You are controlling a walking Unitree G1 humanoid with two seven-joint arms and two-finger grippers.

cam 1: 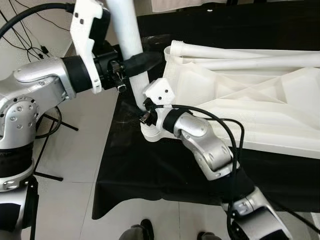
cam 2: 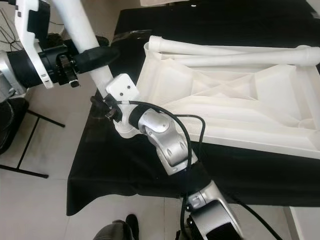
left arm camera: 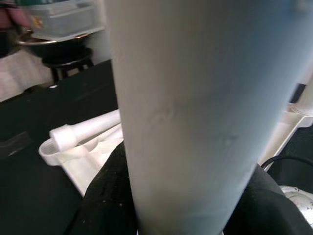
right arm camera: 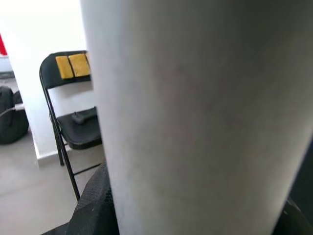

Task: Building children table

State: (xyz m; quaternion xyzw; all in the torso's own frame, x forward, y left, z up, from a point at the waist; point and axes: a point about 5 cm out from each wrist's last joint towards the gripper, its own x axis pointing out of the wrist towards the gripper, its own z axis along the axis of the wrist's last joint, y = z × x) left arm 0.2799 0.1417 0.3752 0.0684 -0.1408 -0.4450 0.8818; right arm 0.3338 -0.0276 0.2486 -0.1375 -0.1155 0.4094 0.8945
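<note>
— Which step?
— Fitting the white leg (cam 1: 131,45) into the corner socket of the upturned tabletop (cam 1: 240,100); both the left gripper (cam 1: 142,62) and right gripper (cam 1: 146,112) clasp it.
— Next?
— Probably twisting it home, keeping it upright.

Left arm came in from the left, elbow bent, forearm running level toward centre. Left gripper (cam 1: 142,62) sat high on the leg (cam 1: 127,35), black fingers (cam 1: 145,61) wrapped across it, clamped on. In the left wrist view the leg stood right against the camera between the dark finger bases.

Right arm rose from lower right, silver elbow bent sharply, cable looping over the forearm. Right gripper (cam 1: 145,112) reached up and left to the leg's lower end, its white wrist housing tilted just beside the shaft. Fingers closed around the leg near its foot; right wrist view showed the shaft pressed close, one dark finger (right arm camera: 95,205) beside it.
</note>
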